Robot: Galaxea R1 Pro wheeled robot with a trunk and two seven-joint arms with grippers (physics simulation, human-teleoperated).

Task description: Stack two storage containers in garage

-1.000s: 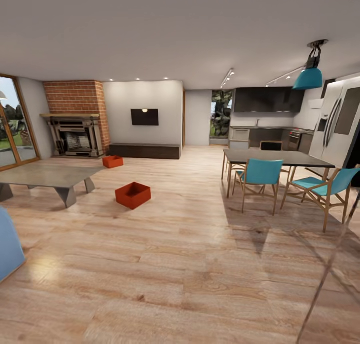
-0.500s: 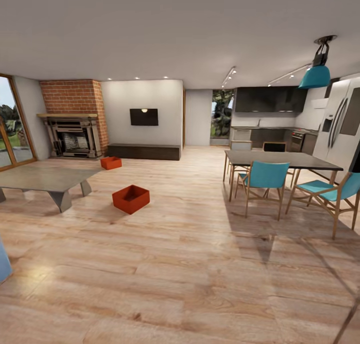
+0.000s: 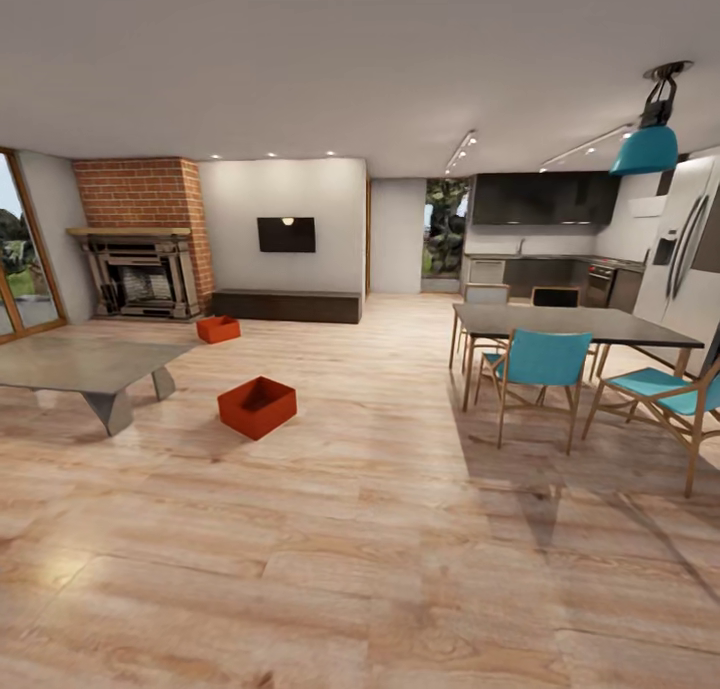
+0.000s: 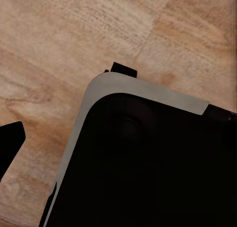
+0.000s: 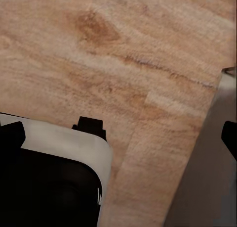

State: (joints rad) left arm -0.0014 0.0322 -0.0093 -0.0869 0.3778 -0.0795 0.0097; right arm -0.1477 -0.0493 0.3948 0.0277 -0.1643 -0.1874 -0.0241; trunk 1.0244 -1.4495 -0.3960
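Head view: a living room with a light wood plank floor (image 3: 380,529) opens onto a kitchen at the far right. Two orange-red bins sit on the planks, well apart: the near bin (image 3: 258,406) just beside the grey coffee table (image 3: 80,364), the far bin (image 3: 218,329) near the brick fireplace (image 3: 145,239). A TV (image 3: 286,234) hangs on the pale wall above a low dark cabinet (image 3: 290,305). At right stand a dark dining table (image 3: 570,322) with teal chairs (image 3: 545,364), a teal lamp (image 3: 648,149) overhead and a fridge (image 3: 690,259).

Left wrist view: a dark, pale-edged robot body (image 4: 148,158) over wood planks (image 4: 64,44); whether the left end effector is spread or pressed together I cannot tell.

Right wrist view: wood planks (image 5: 128,54) and the same dark body (image 5: 49,182); the right end effector's state I cannot tell either.
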